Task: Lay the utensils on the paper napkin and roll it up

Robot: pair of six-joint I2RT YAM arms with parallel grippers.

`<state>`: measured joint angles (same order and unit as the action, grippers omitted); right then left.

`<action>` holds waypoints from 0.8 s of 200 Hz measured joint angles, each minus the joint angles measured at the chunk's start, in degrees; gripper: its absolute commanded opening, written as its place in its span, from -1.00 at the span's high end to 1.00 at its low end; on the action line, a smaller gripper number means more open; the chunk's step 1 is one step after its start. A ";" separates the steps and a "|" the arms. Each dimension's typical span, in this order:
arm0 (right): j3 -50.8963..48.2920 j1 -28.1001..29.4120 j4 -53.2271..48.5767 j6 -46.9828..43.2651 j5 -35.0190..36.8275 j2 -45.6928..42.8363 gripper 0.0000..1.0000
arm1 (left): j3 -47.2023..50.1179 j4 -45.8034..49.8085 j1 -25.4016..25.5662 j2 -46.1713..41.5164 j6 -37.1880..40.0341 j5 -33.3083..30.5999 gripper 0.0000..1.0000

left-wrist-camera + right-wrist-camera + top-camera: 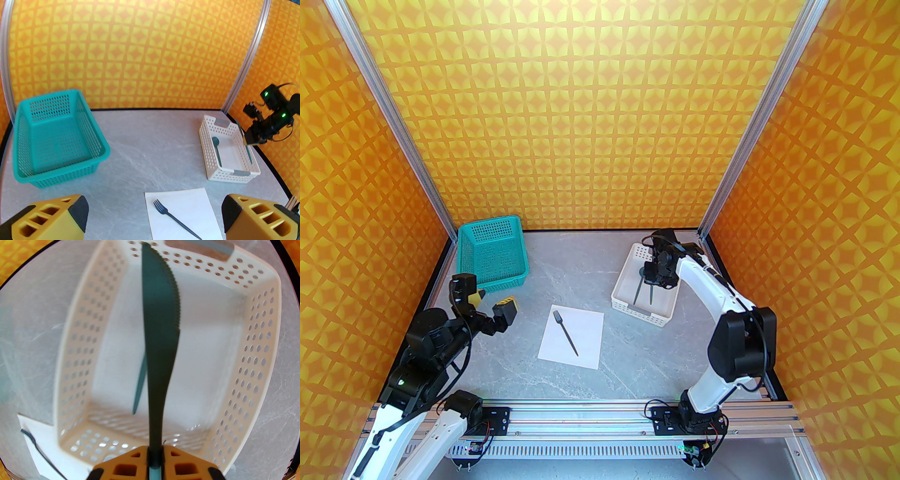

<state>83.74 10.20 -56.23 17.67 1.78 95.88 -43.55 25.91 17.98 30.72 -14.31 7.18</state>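
The white paper napkin lies flat mid-table with the dark fork diagonally across it. Over the white perforated tray, my right gripper is shut on the knife, which is lifted above the tray floor. On that floor rests the spoon, its handle showing beside the blade. My left gripper hovers open and empty left of the napkin.
A teal perforated basket stands empty at the back left. Orange patterned walls with metal posts enclose the table on three sides. A corner of the napkin and the fork appear left of the tray.
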 measured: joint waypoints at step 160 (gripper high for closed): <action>-4.44 19.45 -0.02 2.84 -2.64 -7.19 0.70 | 8.85 -6.64 0.22 -0.98 1.62 9.88 -0.98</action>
<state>79.31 29.65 -56.25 20.51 -0.86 88.68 -34.70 19.27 18.20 29.74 -12.69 17.06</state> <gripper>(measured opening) 0.153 0.990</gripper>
